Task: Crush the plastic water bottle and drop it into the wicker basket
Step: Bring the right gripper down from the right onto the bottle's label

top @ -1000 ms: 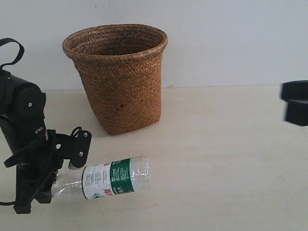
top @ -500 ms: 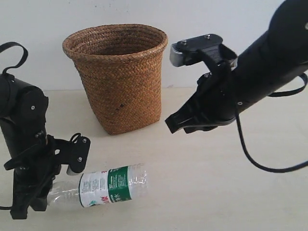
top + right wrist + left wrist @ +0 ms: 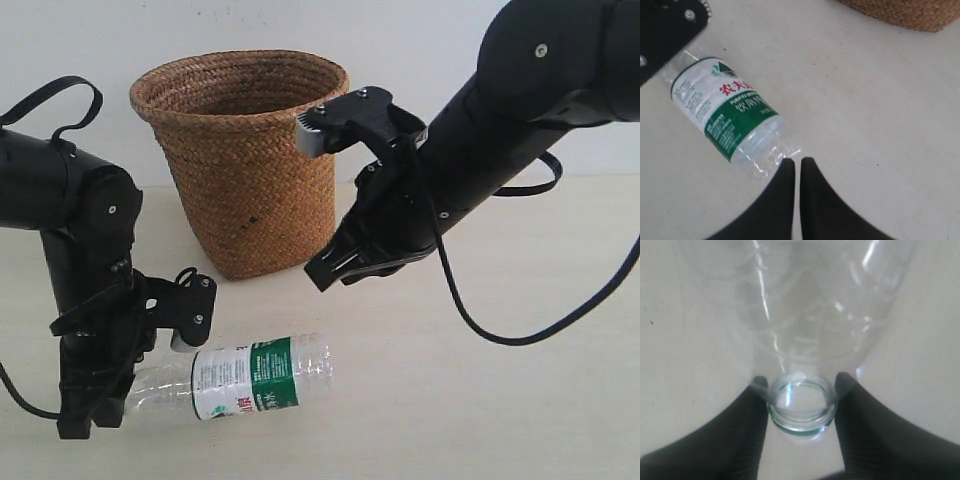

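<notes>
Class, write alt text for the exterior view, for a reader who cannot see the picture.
The left gripper holds a clear plastic bottle with a white and green label sideways by its neck, low over a pale table. A tall brown wicker basket stands behind. The right gripper, shut, hangs in front of it, above the bottle.

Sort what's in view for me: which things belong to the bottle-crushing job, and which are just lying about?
Part of the job:
- plastic water bottle, on its side, neck held by the left gripper
- wicker basket, upright behind it
- right gripper, fingers together, above the table

Just there:
- the table itself and the white wall; no other loose item shows
</notes>
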